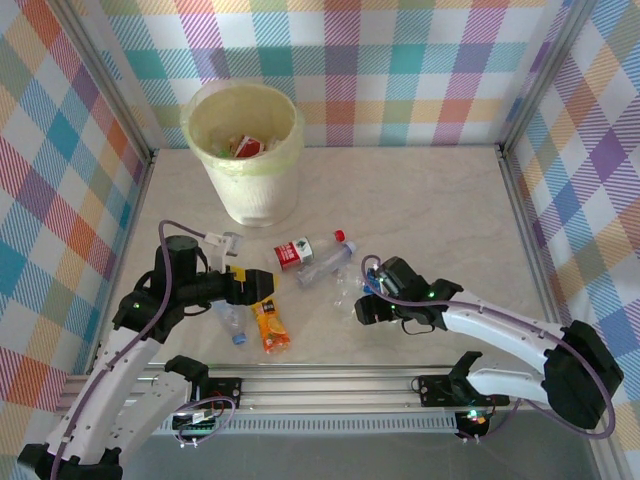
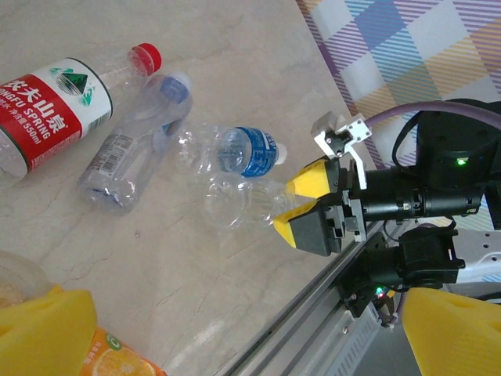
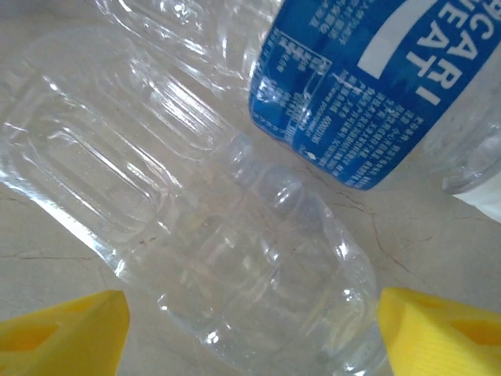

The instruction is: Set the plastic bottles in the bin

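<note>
The pale-yellow bin (image 1: 245, 190) stands at the back left with a few bottles inside. A crumpled clear bottle (image 3: 235, 258) lies on the table between the wide-apart yellow fingers of my open right gripper (image 3: 252, 329), and a blue-labelled bottle (image 3: 368, 86) lies just beyond it. My left gripper (image 2: 250, 345) is open, with an orange-labelled bottle (image 2: 117, 356) lying beside its left finger (image 2: 43, 329). A red-labelled bottle (image 2: 47, 110) and a clear blue-capped bottle (image 2: 133, 149) lie further out. Seen from above, my right gripper (image 1: 362, 300) is at mid table and the left gripper (image 1: 258, 288) is above the orange bottle (image 1: 270, 325).
Another clear bottle with a blue cap (image 1: 232, 322) lies under the left arm near the front. The metal rail (image 1: 330, 380) runs along the near table edge. Checked walls close in the left, back and right sides.
</note>
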Motion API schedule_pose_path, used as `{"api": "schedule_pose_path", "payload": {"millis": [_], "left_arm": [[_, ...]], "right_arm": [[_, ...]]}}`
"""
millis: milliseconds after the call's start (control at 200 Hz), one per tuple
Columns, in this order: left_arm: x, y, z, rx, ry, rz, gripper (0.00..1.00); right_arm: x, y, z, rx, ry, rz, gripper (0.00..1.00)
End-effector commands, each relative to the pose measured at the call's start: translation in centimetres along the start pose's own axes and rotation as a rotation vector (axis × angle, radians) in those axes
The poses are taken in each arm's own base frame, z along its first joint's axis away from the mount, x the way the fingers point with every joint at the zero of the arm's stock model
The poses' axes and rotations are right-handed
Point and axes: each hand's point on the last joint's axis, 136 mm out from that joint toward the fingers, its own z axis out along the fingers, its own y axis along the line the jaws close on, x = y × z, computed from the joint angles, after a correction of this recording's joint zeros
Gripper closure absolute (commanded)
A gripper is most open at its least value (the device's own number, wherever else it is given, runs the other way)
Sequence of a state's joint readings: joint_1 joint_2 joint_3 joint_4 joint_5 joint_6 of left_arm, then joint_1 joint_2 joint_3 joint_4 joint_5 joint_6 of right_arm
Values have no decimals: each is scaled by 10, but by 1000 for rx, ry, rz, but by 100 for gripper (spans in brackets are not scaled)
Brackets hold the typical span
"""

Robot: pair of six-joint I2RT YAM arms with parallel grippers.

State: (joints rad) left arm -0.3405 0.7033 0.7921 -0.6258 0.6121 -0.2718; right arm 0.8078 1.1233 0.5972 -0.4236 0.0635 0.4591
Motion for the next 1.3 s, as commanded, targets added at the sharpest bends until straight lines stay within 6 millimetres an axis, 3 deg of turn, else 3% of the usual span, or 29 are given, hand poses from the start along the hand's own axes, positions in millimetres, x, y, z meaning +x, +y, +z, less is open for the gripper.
{"api": "schedule_pose_path", "payload": {"millis": [0,295,445,610,830,1295], "left_arm": [[4,-4,-1,18,4,27,0],[6,0,2,0,20,24,0],[7,2,3,-3,26,20,0],[7,2,4,-2,29,17,0],[8,2,5,3,35,15,0],[6,0,3,9,22,8,0]], "right_arm": [[1,12,0,-62,9,34,21],[6,26,-8,-101,29,-62,18],[16,27,-3,-96,87,-118,16],[13,27,2,-69,92,-161,16],[7,30,18,-19,123,-235,16],[-7,58,57,37,146,-349,18]]}}
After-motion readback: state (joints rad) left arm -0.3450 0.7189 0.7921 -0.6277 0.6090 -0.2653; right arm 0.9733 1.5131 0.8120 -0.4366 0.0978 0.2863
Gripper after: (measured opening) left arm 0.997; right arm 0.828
